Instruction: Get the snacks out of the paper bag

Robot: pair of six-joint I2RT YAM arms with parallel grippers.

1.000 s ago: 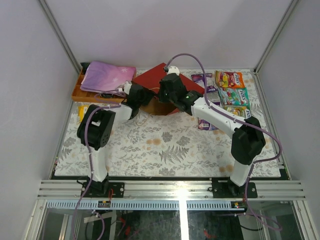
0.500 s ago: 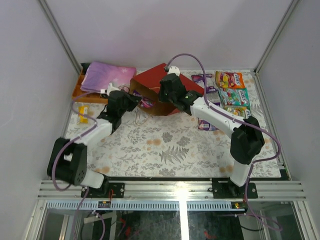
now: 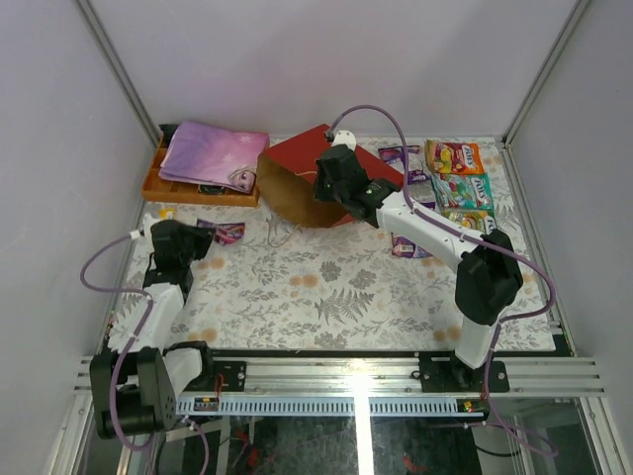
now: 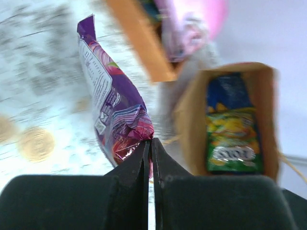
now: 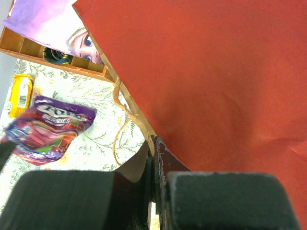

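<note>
Tool [image 4: 149, 140] at left, tight on purple packet [image 4: 114, 103]

Red paper bag [image 3: 292, 170] lies on its side, mouth leftward, blue and green packets [image 4: 233, 129] inside. One purple packet [image 4: 115, 112] is outside, left of it; further packets [image 3: 460, 188] lie flat at right.
</note>
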